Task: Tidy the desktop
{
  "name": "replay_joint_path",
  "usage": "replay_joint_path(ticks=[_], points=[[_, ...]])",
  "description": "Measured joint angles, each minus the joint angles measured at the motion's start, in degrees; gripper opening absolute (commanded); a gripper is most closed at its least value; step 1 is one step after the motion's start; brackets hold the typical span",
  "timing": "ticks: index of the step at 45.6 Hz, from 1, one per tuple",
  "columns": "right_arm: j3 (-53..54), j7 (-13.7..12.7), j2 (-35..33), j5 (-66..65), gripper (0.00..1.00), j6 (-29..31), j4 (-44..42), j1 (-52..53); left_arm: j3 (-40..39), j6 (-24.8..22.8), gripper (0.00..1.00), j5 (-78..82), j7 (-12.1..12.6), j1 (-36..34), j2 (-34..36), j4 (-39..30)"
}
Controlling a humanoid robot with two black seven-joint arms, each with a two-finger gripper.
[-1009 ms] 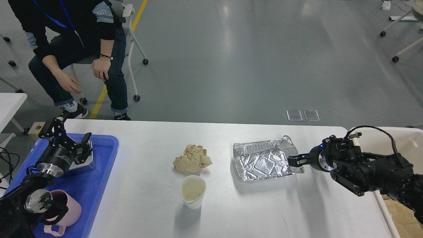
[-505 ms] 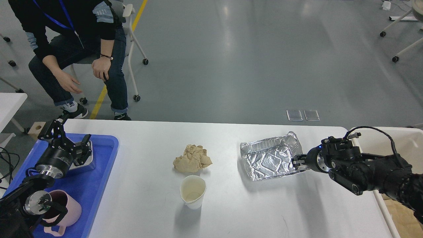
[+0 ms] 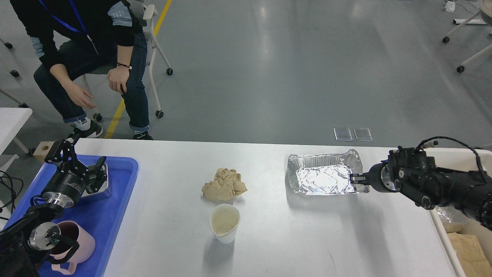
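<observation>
My right jaws pinched the foil tray rim above the desk; next, bin it rightward. Left jaws open, idle.

Lab: grey floor, rolling chairs, lanyard-wearing person.

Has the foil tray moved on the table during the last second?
Yes. The foil tray, gripped by the right gripper, went right, away from the crumpled brown paper and toward the cream bin.
</observation>
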Motion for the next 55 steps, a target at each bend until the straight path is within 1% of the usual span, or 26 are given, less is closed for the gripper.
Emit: replay_joint_path(ticks=[5, 9, 14, 24, 30, 40, 45, 50, 55], points=[[0.1, 0.0, -2.7, 3.3, 0.0, 2.7, 1.4, 1.3, 0.3, 0.0, 0.98, 0.0, 0.0, 0.0, -0.2, 0.0], [0.2, 0.0, -5.6, 6.5, 0.0, 4.5, 4.1, 2.4, 0.5, 0.3, 0.98, 0.0, 0.0, 0.0, -0.4, 0.0], [0.2, 0.0, -9.8, 9.5, 0.0, 5.4, 9.5, 3.2, 0.7, 0.6, 0.98, 0.1, 0.0, -0.2, -0.4, 0.0], [0.5, 0.0, -18.8, 10.3, 0.0, 5.9, 20.6, 4.1, 0.9, 0.7, 0.98, 0.5, 0.1, -0.2, -0.4, 0.0], [0.9, 0.0, -23.2, 10.4, 0.0, 5.1, 25.5, 4.1, 1.0, 0.7, 0.98, 0.6, 0.1, -0.2, -0.4, 0.0], [3.3, -0.1, -31.6, 10.4, 0.0, 4.5, 37.3, 4.1, 1.1, 0.7, 0.98, 0.9, 0.2, -0.2, -0.5, 0.0], [4.1, -0.1, -34.8, 10.4, 0.0, 3.1, 43.2, 3.9, 1.1, 0.8, 0.98, 1.0, 0.2, -0.6, -0.5, 0.0], [4.3, 0.0, -36.2, 10.4, 0.0, 0.2, 48.4, 3.7, 1.1, 1.6, 0.98, 1.0, 0.2, -0.8, -0.5, 0.0], [4.3, -0.1, -35.9, 10.2, 0.0, -2.9, 51.8, 3.5, 1.1, 1.9, 0.98, 1.0, 0.2, -0.9, -0.5, 0.0]])
